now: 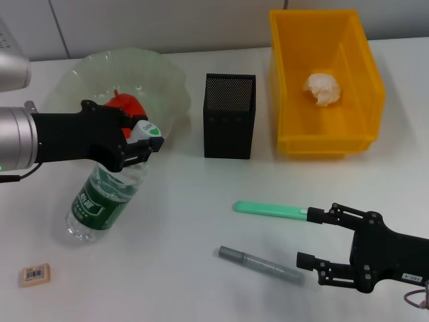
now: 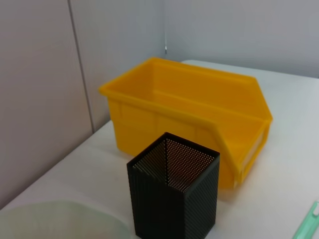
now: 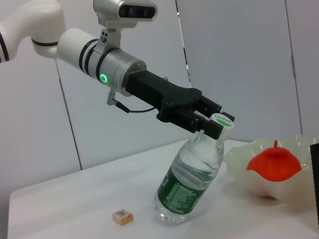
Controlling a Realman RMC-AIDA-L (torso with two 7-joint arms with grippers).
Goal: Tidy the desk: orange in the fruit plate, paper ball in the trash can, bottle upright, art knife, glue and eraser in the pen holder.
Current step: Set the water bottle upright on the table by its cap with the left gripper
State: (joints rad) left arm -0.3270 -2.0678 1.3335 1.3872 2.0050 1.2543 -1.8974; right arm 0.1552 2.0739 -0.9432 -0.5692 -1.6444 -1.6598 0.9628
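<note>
I am gripping the bottle (image 1: pixel 104 199) just under its white cap with my left gripper (image 1: pixel 137 141), fingers clamped on the neck. The bottle is leaning — its base is resting on the worktop (image 1: pixel 188 268) near the left edge while the cap end is tilting up toward the fruit plate (image 1: pixel 167 74). In the right wrist view the bottle (image 3: pixel 192 181) is standing at a slant with my left gripper (image 3: pixel 212 124) pinching its top.

The orange (image 1: pixel 124 102) is lying in the fruit plate at the far-left corner of the worktop, partly behind my left arm. The paper ball (image 1: pixel 324 89) is sitting inside the trash can (image 1: pixel 288 100), which is standing at the far-right corner. The pen holder (image 1: pixel 229 124) is standing upright between the fruit plate and the trash can, near the far edge; looking down into the pen holder (image 2: pixel 174 199) from my left wrist, I am seeing only mesh walls, with the trash can (image 2: pixel 149 109) just behind it.

The eraser (image 1: pixel 35 274) is lying flat at the near-left corner, apart from the bottle. A green-handled art knife (image 1: pixel 268 209) and a grey glue stick (image 1: pixel 261 264) are lying on the worktop toward the near edge, right of centre. My right gripper (image 1: pixel 315 238) is hovering low near the near-right corner, fingers spread open — one tip is close to the art knife's end, the other beside the glue stick's end, holding nothing.
</note>
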